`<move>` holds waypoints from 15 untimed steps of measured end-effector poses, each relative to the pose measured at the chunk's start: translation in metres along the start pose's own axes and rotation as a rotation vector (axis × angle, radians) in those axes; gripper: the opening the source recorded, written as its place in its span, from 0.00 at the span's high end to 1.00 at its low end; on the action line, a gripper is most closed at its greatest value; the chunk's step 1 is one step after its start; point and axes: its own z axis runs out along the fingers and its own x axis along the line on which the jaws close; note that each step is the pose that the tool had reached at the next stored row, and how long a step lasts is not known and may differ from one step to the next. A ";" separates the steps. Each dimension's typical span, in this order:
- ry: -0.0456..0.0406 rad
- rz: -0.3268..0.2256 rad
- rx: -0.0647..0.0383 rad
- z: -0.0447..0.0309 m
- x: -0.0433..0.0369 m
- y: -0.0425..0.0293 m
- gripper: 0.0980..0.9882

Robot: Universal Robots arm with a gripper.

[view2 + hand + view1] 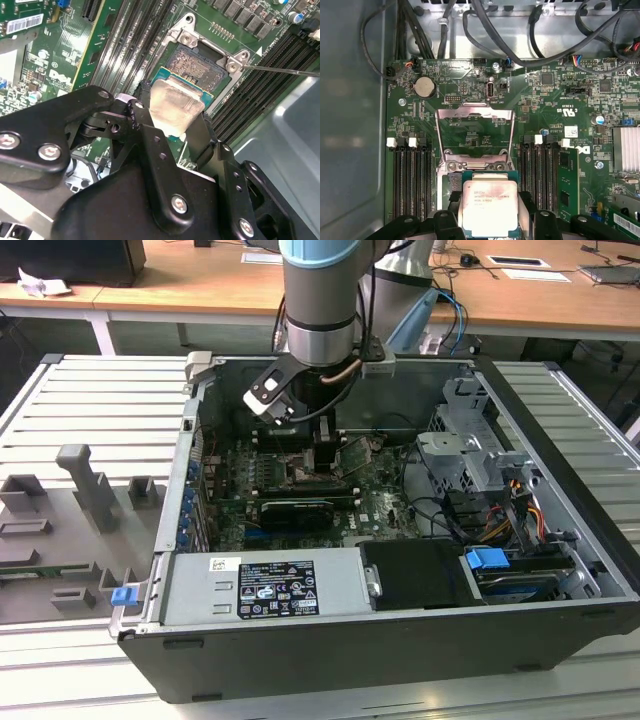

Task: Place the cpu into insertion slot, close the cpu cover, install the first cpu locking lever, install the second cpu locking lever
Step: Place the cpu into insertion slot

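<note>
Wooden desks run behind a grey slatted tabletop (90, 410), on which an open computer case (300, 660) lies with its green circuit board (470, 90) facing up. The arm reaches down into the case, and its gripper (325, 455) hangs low over the middle of the board.

In both wrist views the gripper (172, 112) is pinching the cpu (175, 107) by two opposite edges, silver top up. The chip sits just above the near edge of the insertion slot (197, 67), whose dark contact field is bare beyond it. Whether the chip already touches the rim cannot be told.

In the first wrist view the cpu cover (475, 114) is swung fully back and lies open on the board past the cpu (487, 207). A thin locking lever (285, 71) stands out to one side, unlatched.

By my reading the first step, placing the chip, is in hand, and the cover and both levers are not yet done. Seating it seems to call for squaring the chip with the rim and lowering it level, with no sideways drag across the contacts
</note>
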 end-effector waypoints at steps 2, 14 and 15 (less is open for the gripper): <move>0.0002 -0.001 0.000 0.0027 0.0010 -0.0012 0.52; 0.0020 -0.015 0.000 0.0217 0.0081 -0.0126 0.52; 0.0020 -0.015 0.000 0.0226 0.0086 -0.0127 0.52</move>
